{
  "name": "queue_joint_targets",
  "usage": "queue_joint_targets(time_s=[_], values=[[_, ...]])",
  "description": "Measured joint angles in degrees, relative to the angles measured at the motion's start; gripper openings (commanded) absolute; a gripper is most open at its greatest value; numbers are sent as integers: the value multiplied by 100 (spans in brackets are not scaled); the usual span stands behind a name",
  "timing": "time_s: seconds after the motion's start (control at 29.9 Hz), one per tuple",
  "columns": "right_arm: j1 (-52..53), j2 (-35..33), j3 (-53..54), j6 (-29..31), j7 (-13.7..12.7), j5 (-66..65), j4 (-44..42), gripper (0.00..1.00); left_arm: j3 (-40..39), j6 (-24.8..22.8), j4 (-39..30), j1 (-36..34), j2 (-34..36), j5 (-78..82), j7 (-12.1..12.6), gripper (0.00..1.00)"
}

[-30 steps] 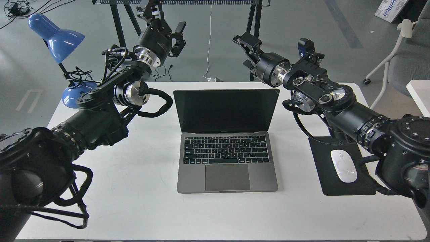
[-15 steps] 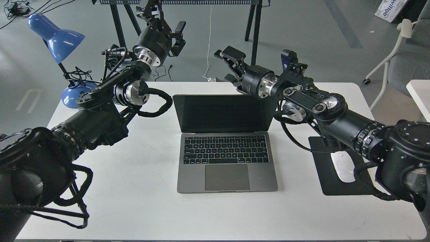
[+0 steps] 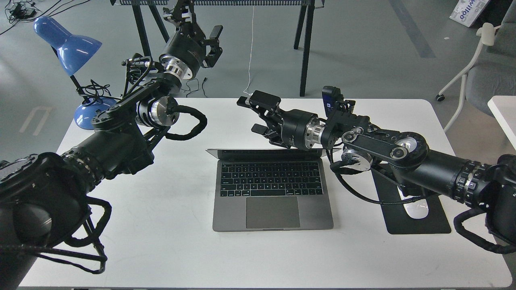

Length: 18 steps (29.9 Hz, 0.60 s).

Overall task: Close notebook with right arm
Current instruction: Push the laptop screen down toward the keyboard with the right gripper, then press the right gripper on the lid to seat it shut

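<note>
You're not seeing the notebook (image 3: pixel 273 189) screen: the lid is showing edge-on, only as a thin strip, with its right end hiding behind the right arm (image 3: pixel 383 151). That arm is covering part of the white mouse (image 3: pixel 417 210) and part of the mouse pad (image 3: pixel 419 225). The right gripper (image 3: pixel 258 114) jaws are looking spread. The left gripper (image 3: pixel 215 42) is spread too. The bench (image 3: pixel 161 241) is running off the bottom edge.
</note>
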Motion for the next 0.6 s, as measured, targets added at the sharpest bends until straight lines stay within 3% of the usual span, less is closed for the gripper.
queue_joint_targets(time_s=[0.23, 0.6], values=[[-373, -485, -260, -4, 10, 3, 564, 100, 1, 0, 0, 0, -3, 0, 0, 100], [-806, -676, -553, -15, 10, -17, 762, 100, 2, -2, 5, 0, -1, 0, 0, 100]])
